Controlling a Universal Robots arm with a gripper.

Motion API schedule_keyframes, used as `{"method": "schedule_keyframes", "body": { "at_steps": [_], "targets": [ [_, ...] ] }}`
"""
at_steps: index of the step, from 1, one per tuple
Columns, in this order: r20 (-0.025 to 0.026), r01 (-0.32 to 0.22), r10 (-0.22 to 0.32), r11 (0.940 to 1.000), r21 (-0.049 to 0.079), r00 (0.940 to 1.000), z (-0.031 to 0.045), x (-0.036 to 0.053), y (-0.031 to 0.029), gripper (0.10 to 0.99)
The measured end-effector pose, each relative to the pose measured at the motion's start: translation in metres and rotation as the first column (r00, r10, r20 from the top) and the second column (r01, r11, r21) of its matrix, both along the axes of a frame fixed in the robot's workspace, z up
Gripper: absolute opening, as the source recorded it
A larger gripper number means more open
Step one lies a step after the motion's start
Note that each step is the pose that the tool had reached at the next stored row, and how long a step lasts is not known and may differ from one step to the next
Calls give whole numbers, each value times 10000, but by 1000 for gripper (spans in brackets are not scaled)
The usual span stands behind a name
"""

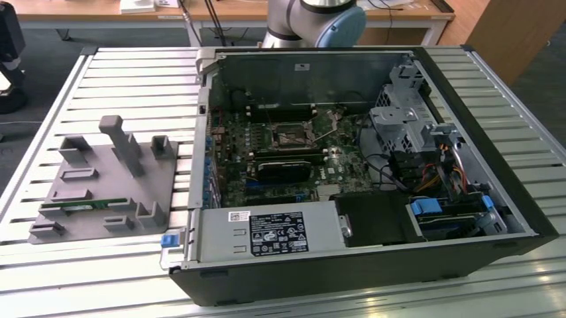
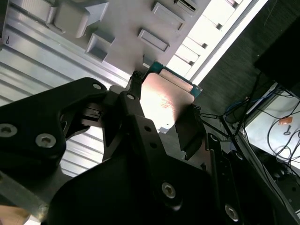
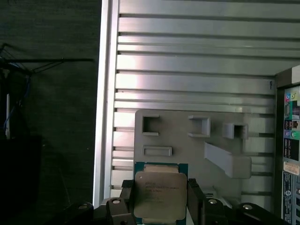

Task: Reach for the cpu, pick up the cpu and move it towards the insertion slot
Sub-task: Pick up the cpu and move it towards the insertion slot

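Open case (image 1: 301,73) — free from above
The insertion slot (image 1: 290,138) lies uncovered; drive cage (image 1: 399,126) and back wall stand near it.

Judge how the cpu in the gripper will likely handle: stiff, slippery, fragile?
Probably stiff: the cpu looks flat and unbent in the gripper. Its shiny metal top may be slippery. Held by its thin edges, it could tilt if bumped.

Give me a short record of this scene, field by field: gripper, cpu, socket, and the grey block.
gripper: shut on the cpu
cpu: held by two opposite edges, metal top facing the first wrist view
insertion slot: inside the open computer case, dark centre showing
grey plastic block: on the slatted table, at the exterior view's left of the case
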State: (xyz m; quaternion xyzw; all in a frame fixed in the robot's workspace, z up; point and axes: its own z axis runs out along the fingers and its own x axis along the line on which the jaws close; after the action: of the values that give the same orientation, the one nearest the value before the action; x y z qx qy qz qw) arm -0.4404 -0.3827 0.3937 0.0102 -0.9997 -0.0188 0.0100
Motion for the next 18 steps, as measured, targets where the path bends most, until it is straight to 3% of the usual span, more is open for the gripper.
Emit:
{"method": "schedule_keyframes", "body": {
  "at_steps": [10,18],
  "targets": [
    [1,-1,1,10000,0,10000,225,0,14,541],
    [2,0,0,10000,1,10000,237,85,16,541]
  ]
}}
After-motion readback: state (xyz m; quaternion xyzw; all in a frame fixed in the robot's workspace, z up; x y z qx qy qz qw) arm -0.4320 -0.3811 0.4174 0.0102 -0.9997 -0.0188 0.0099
